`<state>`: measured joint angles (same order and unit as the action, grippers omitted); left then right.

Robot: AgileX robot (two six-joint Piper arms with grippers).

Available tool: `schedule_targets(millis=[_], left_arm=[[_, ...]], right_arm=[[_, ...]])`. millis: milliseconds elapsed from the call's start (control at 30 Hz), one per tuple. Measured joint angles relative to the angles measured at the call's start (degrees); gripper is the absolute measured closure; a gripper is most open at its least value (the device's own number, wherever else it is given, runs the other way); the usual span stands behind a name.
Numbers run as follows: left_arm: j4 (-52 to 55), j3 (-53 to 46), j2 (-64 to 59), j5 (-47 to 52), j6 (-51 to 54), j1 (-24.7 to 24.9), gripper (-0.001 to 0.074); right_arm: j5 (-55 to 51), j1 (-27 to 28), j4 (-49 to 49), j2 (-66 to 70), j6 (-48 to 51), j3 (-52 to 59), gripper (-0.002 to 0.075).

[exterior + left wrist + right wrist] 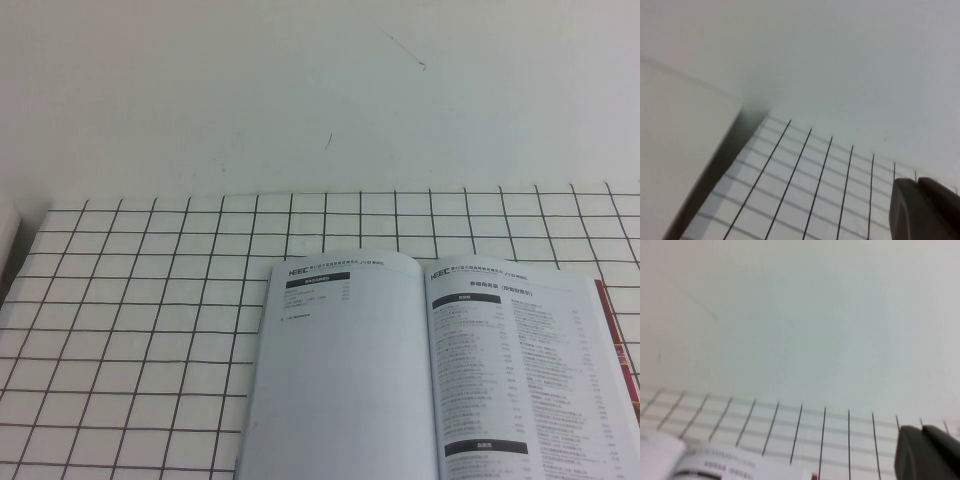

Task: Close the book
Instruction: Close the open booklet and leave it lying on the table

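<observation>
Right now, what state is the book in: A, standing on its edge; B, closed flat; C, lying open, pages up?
C: the book lies open, pages up, on the grid cloth; the left gripper and right gripper show only in their own wrist views, neither touching it.

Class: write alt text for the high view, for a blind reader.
An open book lies on the near right of a white, black-gridded table, printed pages up. The left claw and right claw are out of this view, each showing only in its own wrist view.
</observation>
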<state>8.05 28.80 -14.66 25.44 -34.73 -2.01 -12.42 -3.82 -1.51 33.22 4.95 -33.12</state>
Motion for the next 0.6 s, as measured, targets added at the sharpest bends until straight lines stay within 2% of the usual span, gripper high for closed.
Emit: schedule_targets(millis=[133,300,433,600], left_arm=[[-3.2,-0.3,-3.0,5.2,0.6,0.0,0.0739],[-13.1,-1.0,-9.2,6.0,6.1,0.0,0.0738],[-27.0,-1.1,-15.7,5.0,19.7,0.0,0.0739],[-49.7,-1.1,-27.4,3.8,46.2,0.0,0.0739]], right_arm=[[-6.8,0.0,0.5,3.5,1.2,2.0,0.0729],[-14.4,0.0,8.1,9.9,3.4,4.5,0.0729],[-18.3,0.0,13.2,16.4,10.0,4.0,0.0729],[-24.7,0.0,23.6,26.8,20.2,-0.8,0.0729]])
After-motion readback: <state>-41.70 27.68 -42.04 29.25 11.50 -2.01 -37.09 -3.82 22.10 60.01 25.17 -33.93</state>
